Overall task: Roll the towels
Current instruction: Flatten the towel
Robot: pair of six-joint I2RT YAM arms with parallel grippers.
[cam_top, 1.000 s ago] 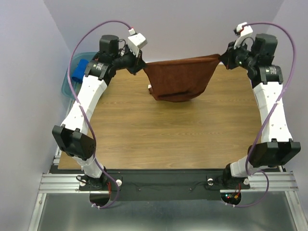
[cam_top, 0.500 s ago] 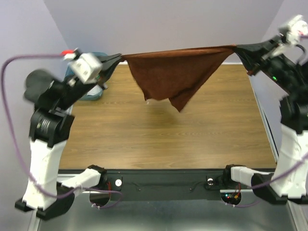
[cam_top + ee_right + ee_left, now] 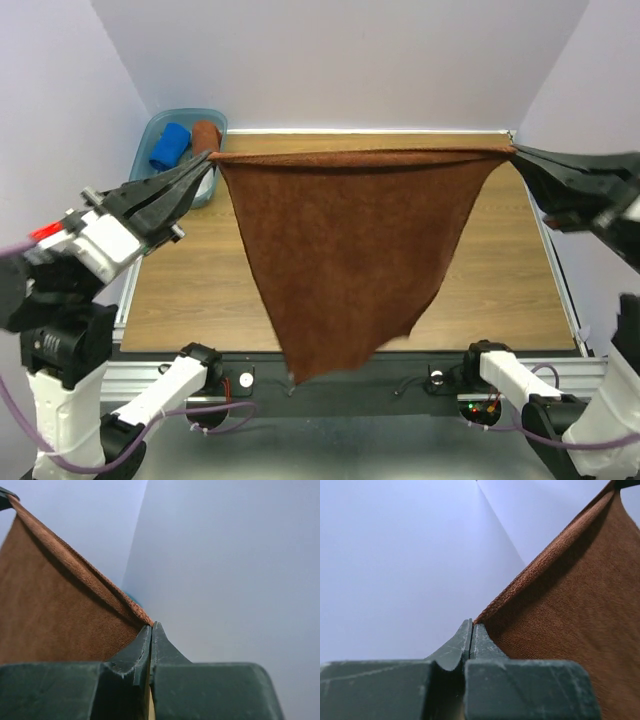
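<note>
I have both arms lifted high and spread wide apart. My left claw (image 3: 205,163) is pinched tight on one corner of the brown towel (image 3: 350,250). My right claw (image 3: 520,153) is pinched tight on the other corner.

Two robot arms with white link shells and black joint housings. Purple cables (image 3: 25,415) loop along each arm. Dark, tapered gripper fingers (image 3: 470,642) look scuffed. Small red and green lights glow by the right base (image 3: 478,408).
</note>
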